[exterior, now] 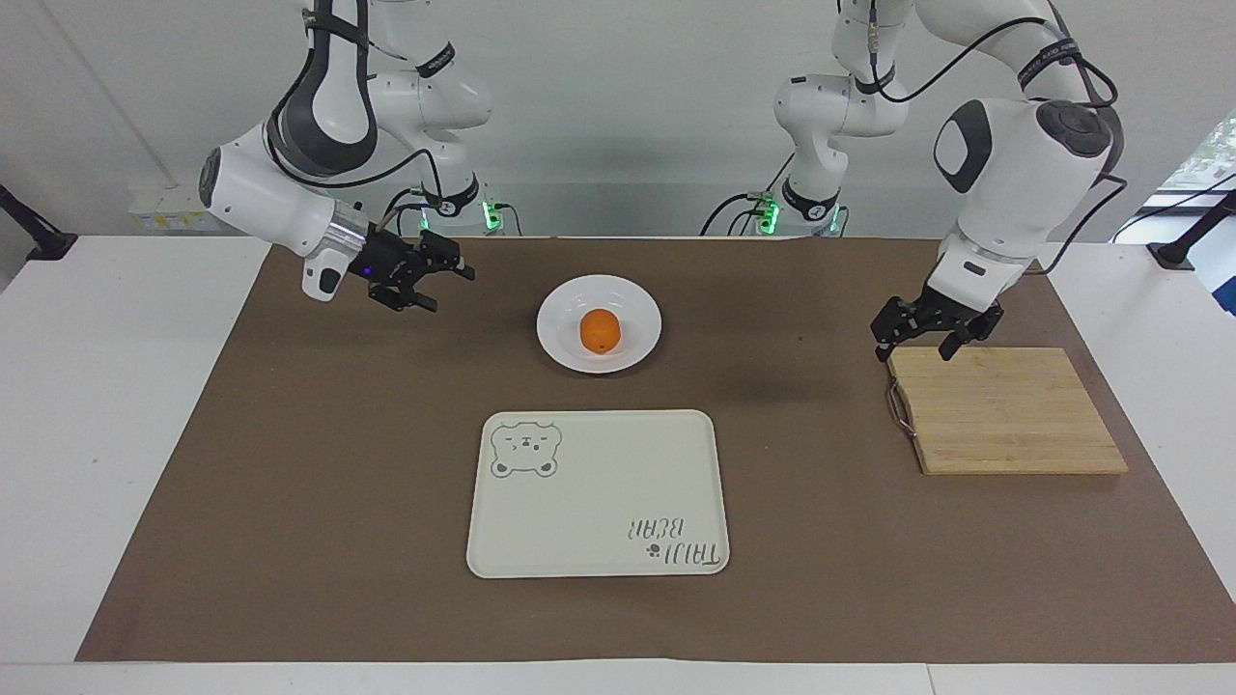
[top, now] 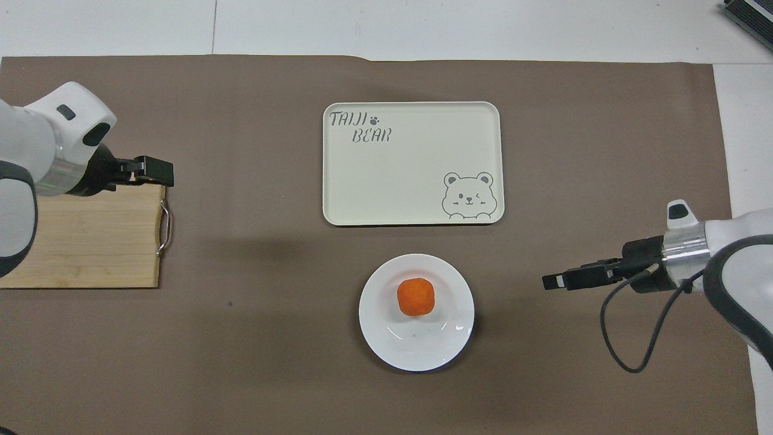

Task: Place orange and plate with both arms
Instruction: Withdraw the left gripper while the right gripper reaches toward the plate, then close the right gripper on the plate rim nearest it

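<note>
Orange [exterior: 600,331] is sitting on the plate [exterior: 557,323]; your left hand [exterior: 917,336], wide, is hovering over the board's [exterior: 1004,410] corner, your right hand [exterior: 432,283], wide, over the mat.

You are looking at a white tabletop [exterior: 116,434] lying under a brown paper mat [exterior: 338,463], with a plain pale wall [exterior: 618,106] standing at the far side. Daylight is coming through a window [exterior: 1212,154] at the far right edge.

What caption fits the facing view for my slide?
Orange on white plate, both open hands clear: left hand over cutting board corner.
</note>
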`<state>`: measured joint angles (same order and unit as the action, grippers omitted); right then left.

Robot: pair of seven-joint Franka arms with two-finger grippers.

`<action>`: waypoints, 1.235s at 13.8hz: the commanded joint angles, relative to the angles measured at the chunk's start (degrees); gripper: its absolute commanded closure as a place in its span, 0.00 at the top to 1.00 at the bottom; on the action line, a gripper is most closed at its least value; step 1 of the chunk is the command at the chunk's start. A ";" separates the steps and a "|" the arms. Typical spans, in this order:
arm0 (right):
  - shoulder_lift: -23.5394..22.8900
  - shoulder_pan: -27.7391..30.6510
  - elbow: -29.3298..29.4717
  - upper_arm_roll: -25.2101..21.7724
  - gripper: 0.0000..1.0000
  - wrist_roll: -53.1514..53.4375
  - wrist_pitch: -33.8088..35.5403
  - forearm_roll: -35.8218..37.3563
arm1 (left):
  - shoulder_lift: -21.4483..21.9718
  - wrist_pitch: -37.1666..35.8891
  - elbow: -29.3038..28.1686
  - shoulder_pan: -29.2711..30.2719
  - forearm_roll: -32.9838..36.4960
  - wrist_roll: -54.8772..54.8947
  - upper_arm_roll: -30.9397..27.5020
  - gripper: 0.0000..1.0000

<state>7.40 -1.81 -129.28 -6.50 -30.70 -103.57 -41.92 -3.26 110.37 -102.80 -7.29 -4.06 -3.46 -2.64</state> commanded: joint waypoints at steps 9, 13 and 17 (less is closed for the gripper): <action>-4.05 -7.95 -13.62 0.26 1.00 -12.33 -11.22 -18.53 | 2.73 -19.38 9.01 5.44 0.63 3.10 -0.18 1.00; -8.97 -7.15 -14.85 0.17 1.00 -17.73 -11.39 -23.09 | 2.73 -27.21 14.80 5.18 3.70 4.15 0.26 1.00; -10.04 -10.93 -14.95 0.26 1.00 -15.98 -14.03 -27.51 | 2.99 -28.02 15.70 5.44 3.62 8.82 -0.09 1.00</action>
<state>-3.06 -11.50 -143.76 -6.39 -46.99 -116.08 -67.10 -0.09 83.39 -88.04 -2.03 -1.21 3.55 -2.70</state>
